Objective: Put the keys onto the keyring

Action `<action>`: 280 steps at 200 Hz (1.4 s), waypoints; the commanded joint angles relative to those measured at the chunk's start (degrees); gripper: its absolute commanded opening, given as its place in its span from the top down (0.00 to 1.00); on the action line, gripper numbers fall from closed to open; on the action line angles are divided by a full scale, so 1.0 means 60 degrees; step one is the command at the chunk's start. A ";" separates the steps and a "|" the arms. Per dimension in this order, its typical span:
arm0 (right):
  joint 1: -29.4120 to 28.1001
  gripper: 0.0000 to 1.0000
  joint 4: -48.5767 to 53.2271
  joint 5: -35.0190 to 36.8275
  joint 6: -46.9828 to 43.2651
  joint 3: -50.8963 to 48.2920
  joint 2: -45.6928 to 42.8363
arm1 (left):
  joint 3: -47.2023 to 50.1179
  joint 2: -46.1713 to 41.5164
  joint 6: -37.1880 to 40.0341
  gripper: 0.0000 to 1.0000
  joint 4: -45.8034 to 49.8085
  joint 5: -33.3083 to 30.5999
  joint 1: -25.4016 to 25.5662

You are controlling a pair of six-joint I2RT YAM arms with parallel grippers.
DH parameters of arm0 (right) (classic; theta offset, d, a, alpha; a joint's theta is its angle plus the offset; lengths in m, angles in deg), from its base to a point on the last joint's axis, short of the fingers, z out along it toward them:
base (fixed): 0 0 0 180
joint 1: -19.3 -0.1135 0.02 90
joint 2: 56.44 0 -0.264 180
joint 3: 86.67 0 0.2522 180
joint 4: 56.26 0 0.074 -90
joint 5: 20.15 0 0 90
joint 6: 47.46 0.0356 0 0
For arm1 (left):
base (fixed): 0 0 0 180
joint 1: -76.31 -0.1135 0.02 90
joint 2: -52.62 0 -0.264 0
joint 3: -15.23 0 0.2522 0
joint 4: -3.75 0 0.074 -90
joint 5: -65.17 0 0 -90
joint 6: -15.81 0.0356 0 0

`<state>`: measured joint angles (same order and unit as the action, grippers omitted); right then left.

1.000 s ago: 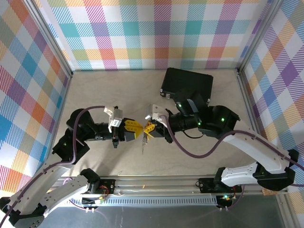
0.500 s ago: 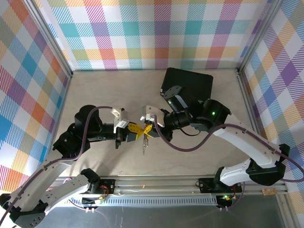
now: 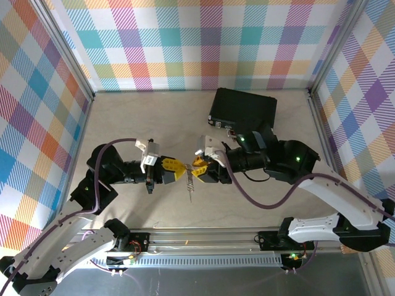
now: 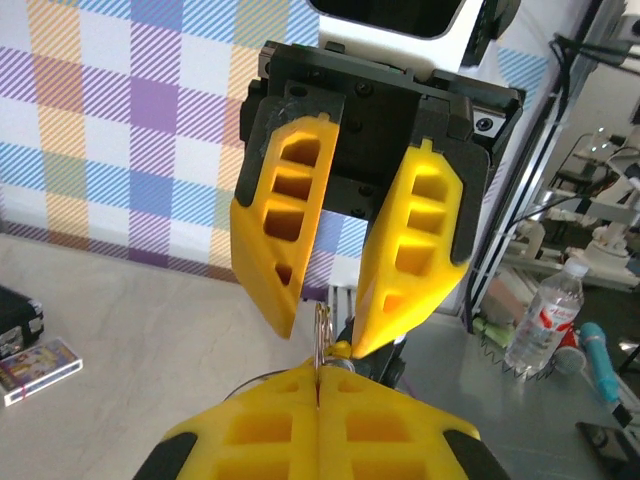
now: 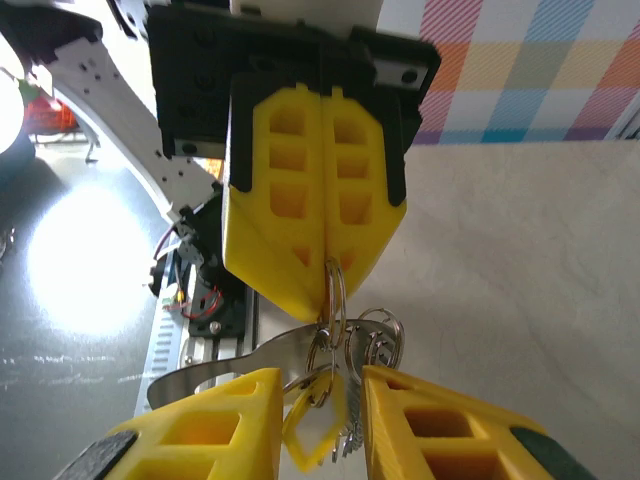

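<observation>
The keyring (image 5: 335, 290) is a thin grey loop, and my left gripper (image 3: 179, 172) is shut on its upper part. From it hang the keys (image 5: 372, 345) on smaller rings, along with a yellow tag (image 5: 312, 428) and a long flat metal piece (image 5: 215, 365). My right gripper (image 5: 320, 378) is open, with the bunch dangling in the gap between its fingers. In the top view the two grippers meet tip to tip above the table, and the keys (image 3: 191, 188) hang below them. In the left wrist view the keyring (image 4: 323, 322) sticks up edge-on from my shut left gripper (image 4: 320, 372).
A black case (image 3: 244, 108) lies at the back right of the table. The aluminium rail (image 3: 203, 237) runs along the near edge. Plaid walls close off the left, back and right sides. A small card (image 4: 35, 362) lies on the table.
My right gripper has gone from shut to open. The left has closed fully on the keyring. Both grippers are nearly where they were over the table.
</observation>
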<state>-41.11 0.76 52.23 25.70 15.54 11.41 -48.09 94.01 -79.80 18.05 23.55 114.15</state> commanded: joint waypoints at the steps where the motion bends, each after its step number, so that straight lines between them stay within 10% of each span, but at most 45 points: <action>1: -0.0037 0.73 -0.1326 -0.0175 0.0657 -0.0333 -0.0318 | 0.0221 -0.0115 -0.0821 1.00 -0.1646 0.0356 0.0079; 156: -0.0033 0.73 -0.2010 -0.0507 0.1076 -0.0689 -0.0323 | 0.0774 -0.0070 -0.1740 1.00 -0.3326 0.0536 0.0074; 212: -0.0030 1.00 -0.1855 -0.0664 0.0984 -0.0635 -0.0141 | 0.0842 -0.0115 -0.1672 1.00 -0.3240 0.0502 0.0079; 246: -0.0029 1.00 -0.1176 -0.0309 0.0609 -0.0289 -0.0075 | 0.0459 -0.0192 -0.0646 1.00 -0.1646 0.0117 0.0079; 280: -0.0051 1.00 0.0708 0.0209 -0.0191 0.0883 0.0440 | -0.0563 -0.0152 0.1475 0.67 0.1720 -0.0533 0.0079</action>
<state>-41.11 -2.60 51.44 28.96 14.97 12.18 -46.17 93.44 -81.37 14.35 23.02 114.15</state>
